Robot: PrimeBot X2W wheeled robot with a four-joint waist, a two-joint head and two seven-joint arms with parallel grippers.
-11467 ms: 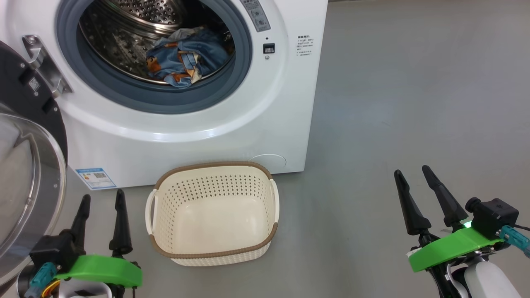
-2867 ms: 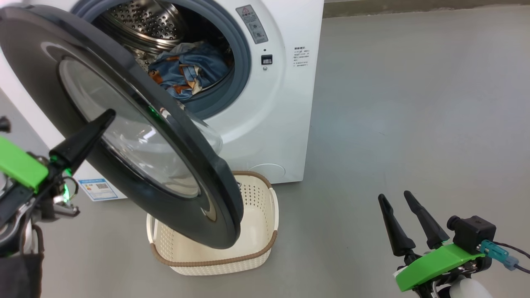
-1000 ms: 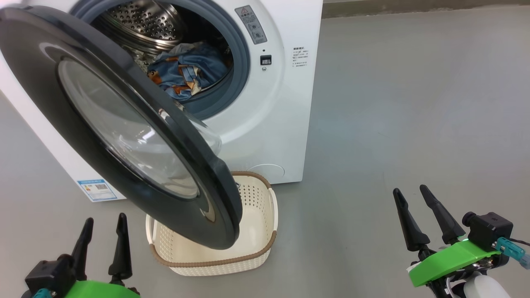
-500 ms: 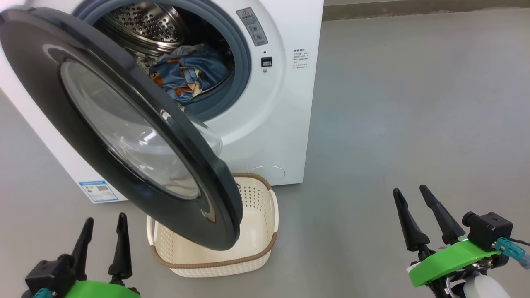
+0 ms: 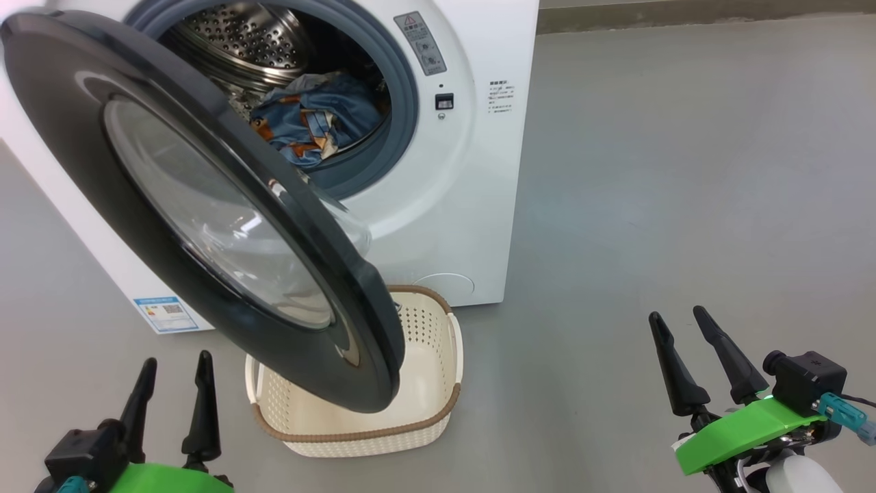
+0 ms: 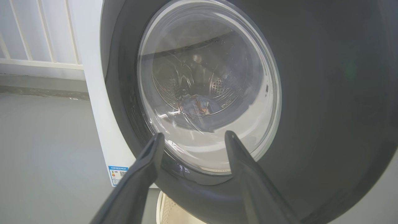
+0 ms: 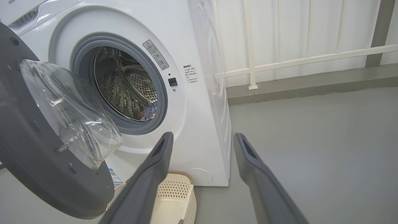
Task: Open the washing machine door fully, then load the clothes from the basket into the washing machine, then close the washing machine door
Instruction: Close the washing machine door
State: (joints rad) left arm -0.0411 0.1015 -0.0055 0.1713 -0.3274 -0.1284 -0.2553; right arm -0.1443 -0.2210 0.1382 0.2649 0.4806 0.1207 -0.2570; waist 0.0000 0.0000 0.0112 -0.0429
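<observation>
At floor level: a smooth grey floor (image 5: 650, 171) is seen, matt and lightly scuffed; the washing machine (image 5: 472, 205) and the basket (image 5: 369, 444) are stood directly on it
Room: a white panelled wall (image 7: 295, 28) with a white railing (image 7: 249, 46) is seen behind the machine in the right wrist view, with a grey kerb (image 7: 311, 85) at its foot
Washing machine door (image 5: 219, 219): hinged on the robot's left of the opening and held part-way swung; the black outer face is turned toward the robot's left, the glass bowl bulges toward the drum (image 5: 233, 34); the free edge is hung over the basket, part of which is hidden
Clothes (image 5: 321, 127): blue printed bundle, lain low in the drum behind the grey gasket (image 5: 402, 123)
Basket: set just in front of the machine's lower panel, upright, handles to head-view left and right, so the long axis is taken as parallel to the machine front; bare cream bottom is seen
Label sticker (image 5: 164, 313): fixed at the machine's lower left corner
Left gripper (image 5: 176, 361): lower left, fingers spread wide, nothing between them, pointed at the door's lower rim, apart from it
Right gripper (image 5: 677, 315): lower right, spread wide, nothing held, well apart from the machine
Change vs 11.5 s ago: door was laid fully back at the left edge, opening and basket uncovered; now swung about halfway across
Change vs 2.9 s ago: left gripper was raised at the door's outer face; now lowered and clear
Change vs 1 s ago: door, clothes and basket unchanged; slight frame shift is camera only
</observation>
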